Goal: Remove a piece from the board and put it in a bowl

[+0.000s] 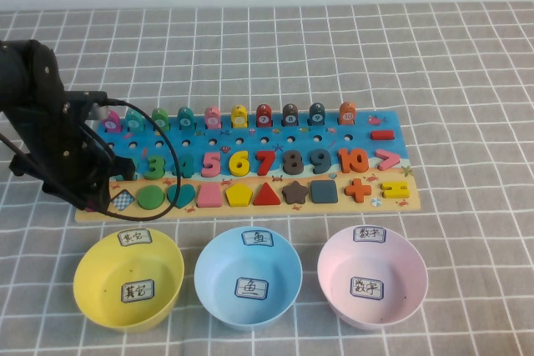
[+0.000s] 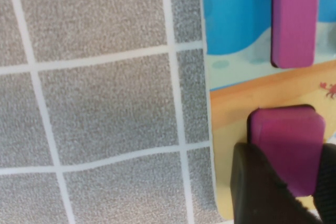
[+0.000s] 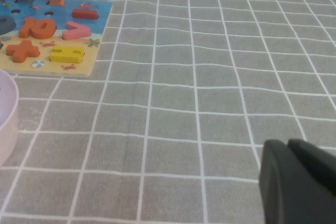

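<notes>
Magenta-pink block point(image 2: 286, 140) sits in the puzzle board point(image 2: 231, 129), pinched by the left gripper point(image 2: 286, 192) for lifting into the yellow bowl point(image 1: 128, 279). The right gripper point(image 3: 299, 182) rests aside, seemingly closed.

Magenta rounded-rectangle piece point(image 2: 286, 140) flat in its recess at the board's point(image 1: 250, 206) left end, behind the yellow bowl point(image 1: 128, 279).

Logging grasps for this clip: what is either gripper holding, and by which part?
Left gripper is closed on the magenta piece at its opposite edges, still in the board. Right gripper holds nothing.
</notes>
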Controlling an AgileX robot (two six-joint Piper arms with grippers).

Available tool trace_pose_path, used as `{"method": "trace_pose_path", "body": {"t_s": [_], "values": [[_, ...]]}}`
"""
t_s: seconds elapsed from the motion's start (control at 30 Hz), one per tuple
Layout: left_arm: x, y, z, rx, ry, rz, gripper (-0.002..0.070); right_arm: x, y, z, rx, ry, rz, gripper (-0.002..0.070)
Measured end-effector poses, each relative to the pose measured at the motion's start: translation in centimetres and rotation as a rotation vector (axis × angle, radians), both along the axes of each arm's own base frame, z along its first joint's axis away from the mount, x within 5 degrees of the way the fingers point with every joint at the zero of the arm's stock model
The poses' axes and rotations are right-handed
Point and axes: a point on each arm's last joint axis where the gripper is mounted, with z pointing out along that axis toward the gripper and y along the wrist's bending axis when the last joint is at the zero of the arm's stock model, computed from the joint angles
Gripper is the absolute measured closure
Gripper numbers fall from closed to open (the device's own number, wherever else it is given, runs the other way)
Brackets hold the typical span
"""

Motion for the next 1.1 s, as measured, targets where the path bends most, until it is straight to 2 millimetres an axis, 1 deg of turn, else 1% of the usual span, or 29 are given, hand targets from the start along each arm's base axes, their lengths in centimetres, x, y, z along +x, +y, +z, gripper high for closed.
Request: {"method": "trace_pose_path", "body": {"t_s": [0.37, 0.67, 0.97, 1.03, 1.1], "values": [[0.0, 0.0, 0.1, 0.000, 0.000, 0.000, 0.0485, 0.0, 0.0, 0.0, 0.000, 0.000, 0.000, 0.0694], [0.5, -0.2, 1.4, -0.006, -0.006, -0.004, 0.0487, 0.0, 0.0, 0.0, 0.000, 0.000, 0.000, 0.0694], [0.2, -0.3, 1.7, -0.004, 0.031, -0.012, 0.0487, 0.0, 0.0, 0.0, 0.000, 0.000, 0.000, 0.0694], [0.1, -0.5, 2.3, -0.001, 0.017, -0.027, 0.0487, 0.0, 0.0, 0.0, 0.000, 0.000, 0.000, 0.0694], [-0.3, -0.8, 3.6, 0.000, -0.017, -0.041, 0.0487, 0.0, 0.0, 0.0, 0.000, 0.000, 0.000, 0.0694]]}}
